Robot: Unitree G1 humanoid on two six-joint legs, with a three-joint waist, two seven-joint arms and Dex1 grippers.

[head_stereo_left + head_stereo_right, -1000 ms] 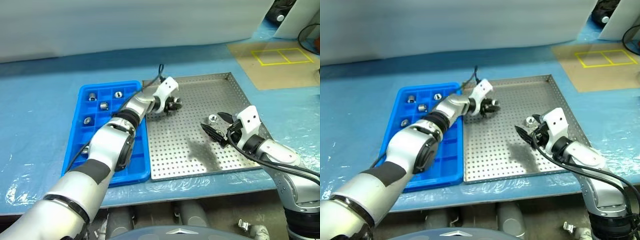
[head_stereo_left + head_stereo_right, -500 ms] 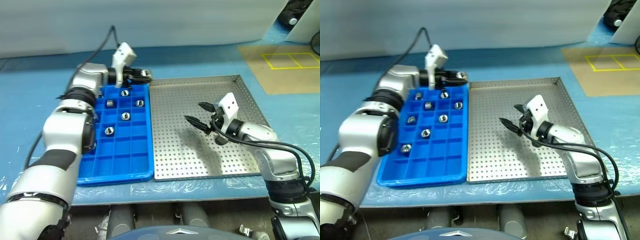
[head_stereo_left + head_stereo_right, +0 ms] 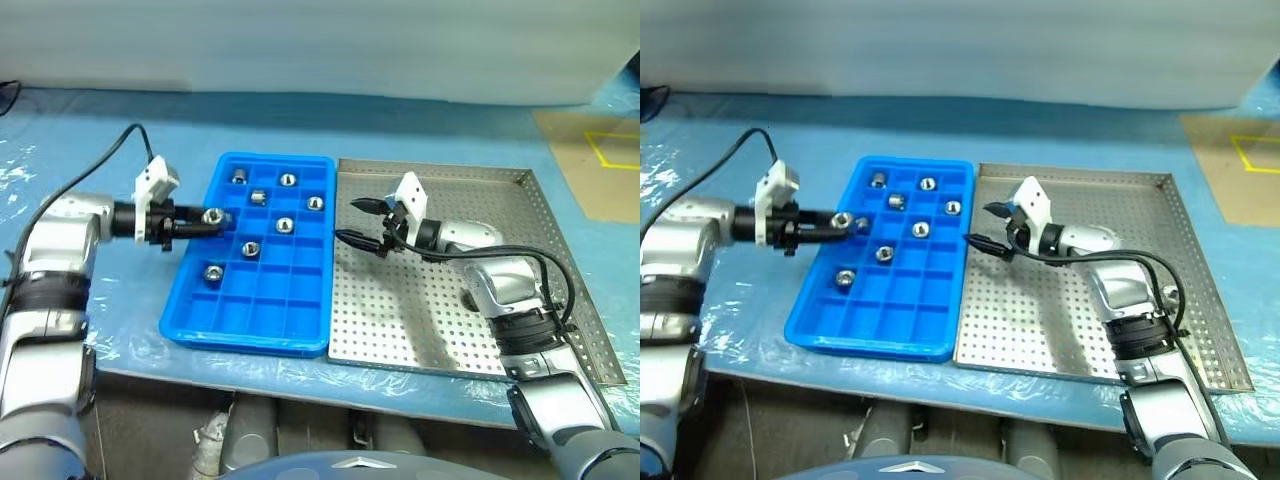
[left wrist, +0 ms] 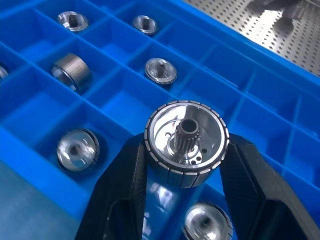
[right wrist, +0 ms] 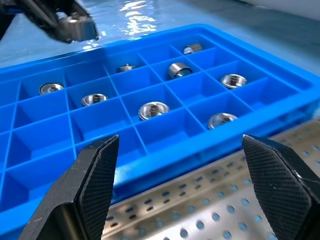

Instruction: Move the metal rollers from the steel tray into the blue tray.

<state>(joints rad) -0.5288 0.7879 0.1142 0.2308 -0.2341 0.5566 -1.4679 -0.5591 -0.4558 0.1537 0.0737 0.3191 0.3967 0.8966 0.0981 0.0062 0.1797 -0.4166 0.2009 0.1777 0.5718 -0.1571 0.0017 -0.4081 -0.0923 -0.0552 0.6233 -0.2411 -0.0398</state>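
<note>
Roller, ridged-rimmed and shiny, being pinched between the left gripper fingers, hanging over the blue tray at its left edge, likely lining up a free square compartment. Right gripper gaping empty, hovering where perforated steel tray meets blue plastic.

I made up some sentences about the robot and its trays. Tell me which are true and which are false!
1. The left gripper holds a metal roller. True.
2. The right gripper is squeezing a roller. False: its fingers stand wide apart with nothing between them.
3. The blue tray already has rollers in it. True.
4. The blue tray sits inside the steel tray. False: they lie side by side.
5. The held roller is over the steel tray. False: it hangs over the blue tray's left side.
</note>
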